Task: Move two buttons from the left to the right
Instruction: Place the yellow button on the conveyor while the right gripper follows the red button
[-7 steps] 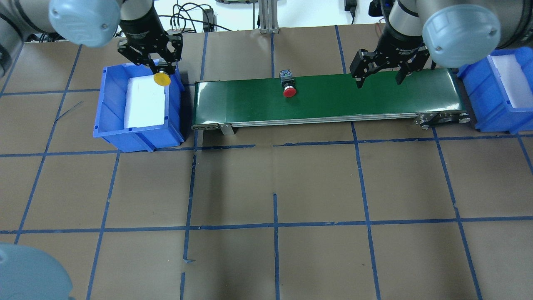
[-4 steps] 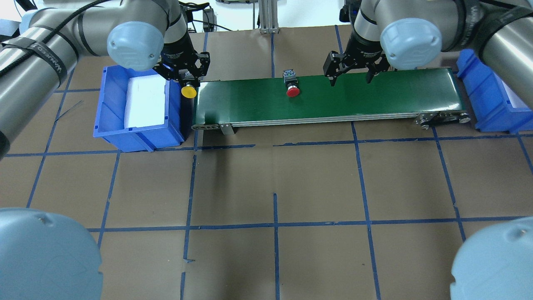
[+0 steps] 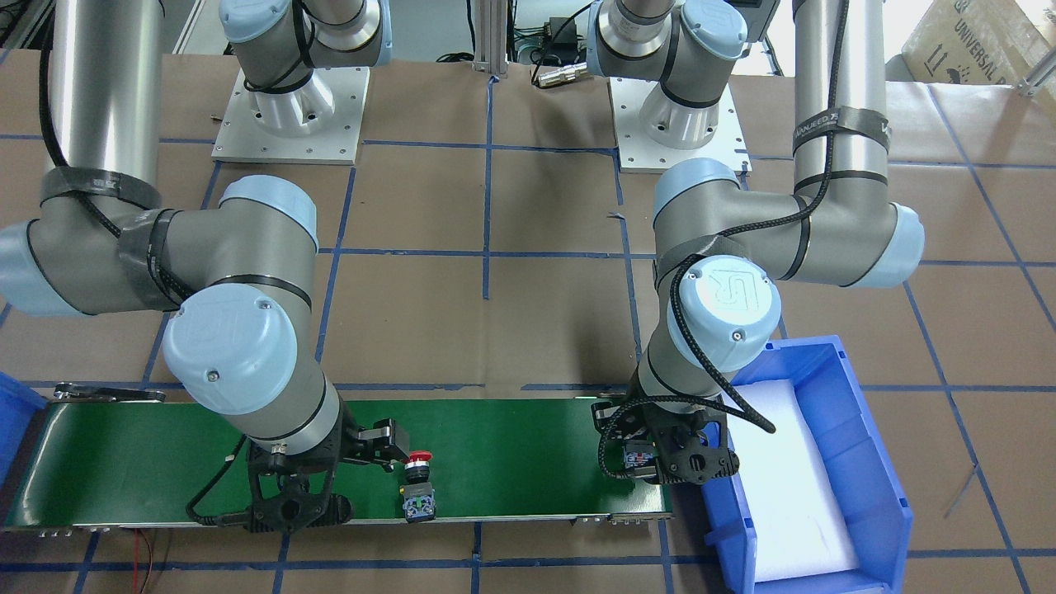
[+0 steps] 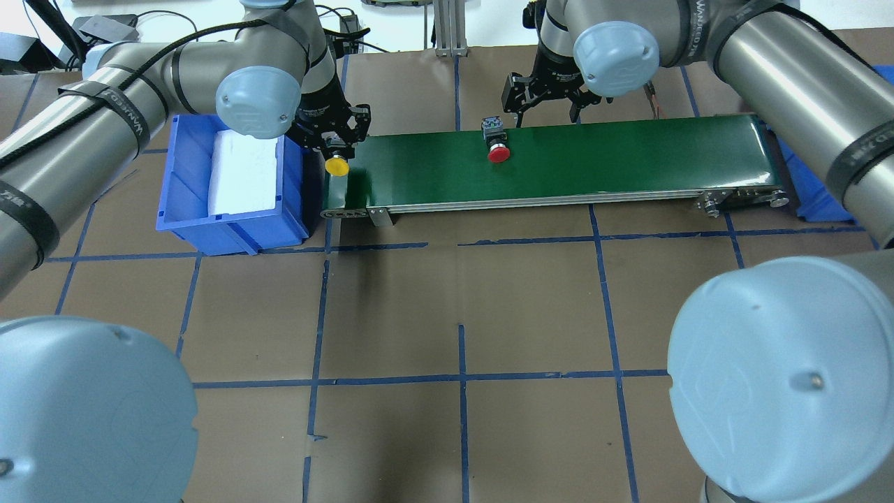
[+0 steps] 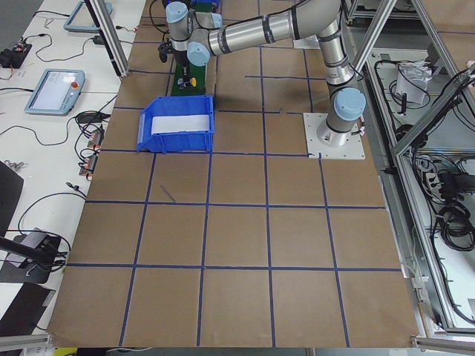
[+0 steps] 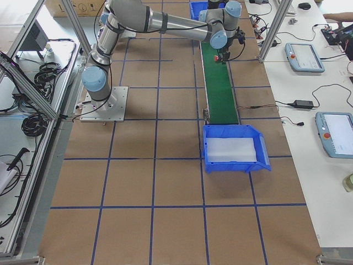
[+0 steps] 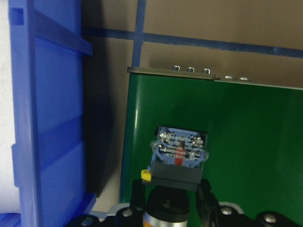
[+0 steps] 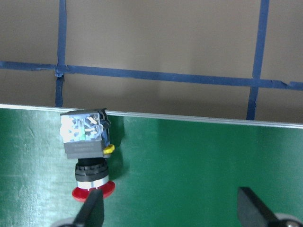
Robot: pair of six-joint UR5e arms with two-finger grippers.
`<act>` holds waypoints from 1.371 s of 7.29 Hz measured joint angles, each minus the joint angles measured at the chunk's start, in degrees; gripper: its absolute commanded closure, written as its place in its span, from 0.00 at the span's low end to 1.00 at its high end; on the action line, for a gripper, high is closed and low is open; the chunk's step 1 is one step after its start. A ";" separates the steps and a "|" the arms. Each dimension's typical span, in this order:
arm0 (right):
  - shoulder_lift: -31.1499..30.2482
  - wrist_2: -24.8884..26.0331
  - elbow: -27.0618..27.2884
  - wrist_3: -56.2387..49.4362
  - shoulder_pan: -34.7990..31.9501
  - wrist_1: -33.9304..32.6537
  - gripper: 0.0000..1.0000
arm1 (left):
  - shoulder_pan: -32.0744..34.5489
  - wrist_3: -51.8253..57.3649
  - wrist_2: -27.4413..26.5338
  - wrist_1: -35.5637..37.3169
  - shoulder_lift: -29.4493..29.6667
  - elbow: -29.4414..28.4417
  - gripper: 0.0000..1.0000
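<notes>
My left gripper (image 4: 338, 148) is shut on the yellow button (image 4: 337, 166), cap toward the robot, over the left end of the green conveyor belt (image 4: 594, 161). In the left wrist view its grey contact block (image 7: 179, 153) sits between my fingers above the belt. I cannot tell whether it touches the belt. The red button (image 4: 497, 152) lies on the belt near the far edge, cap toward the robot. It also shows in the front view (image 3: 418, 464). My right gripper (image 4: 548, 117) is open and empty just to the right of it. In the right wrist view (image 8: 173, 210) one finger (image 8: 92, 210) is beside the red cap (image 8: 93, 191).
A blue bin (image 4: 185, 209) with a white foam liner stands left of the belt. A second blue bin (image 4: 803, 188) at the belt's right end is mostly hidden by my right arm. Brown table with blue tape lines surrounds the belt.
My left gripper carried the yellow button right, from above the left bin to the belt's left end. My right gripper moved left along the belt toward the red button, which drifted slightly right.
</notes>
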State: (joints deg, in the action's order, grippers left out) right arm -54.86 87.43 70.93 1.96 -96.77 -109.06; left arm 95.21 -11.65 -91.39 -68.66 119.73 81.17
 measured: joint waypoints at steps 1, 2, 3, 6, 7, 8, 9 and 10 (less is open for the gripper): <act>1.76 0.00 -2.03 0.24 -0.28 -0.07 0.00 | 0.12 0.04 0.00 0.25 0.42 -0.02 0.00; 3.22 0.01 -3.78 0.50 -0.65 -0.11 0.00 | 0.05 0.09 -0.01 0.43 0.63 -0.07 0.00; 4.40 0.04 -5.10 0.85 -1.06 -0.18 0.00 | -0.14 0.14 -0.02 0.60 0.62 -0.22 0.00; 6.87 0.16 -7.34 1.25 -1.52 -0.95 0.00 | -1.13 0.61 -0.55 -2.85 -2.07 -1.49 0.00; 7.37 0.14 -7.52 1.27 -1.55 -1.35 0.00 | -2.23 1.31 -0.66 -6.02 -4.52 -1.99 0.00; 7.78 0.12 -7.57 1.29 -1.57 -1.80 0.00 | -3.82 2.52 -0.70 -9.17 -7.63 -2.06 0.00; 8.13 0.09 -7.61 1.29 -1.57 -2.07 0.00 | -5.58 3.82 -0.71 -11.68 -11.20 -1.68 0.00; 8.43 0.06 -7.59 1.29 -1.58 -2.36 0.09 | -7.24 4.83 -0.72 -13.95 -14.67 -1.27 0.00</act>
State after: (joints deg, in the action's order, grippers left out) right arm -46.44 87.49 63.34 3.25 -98.35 -111.42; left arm 87.97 -6.82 -92.10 -82.62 105.06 79.90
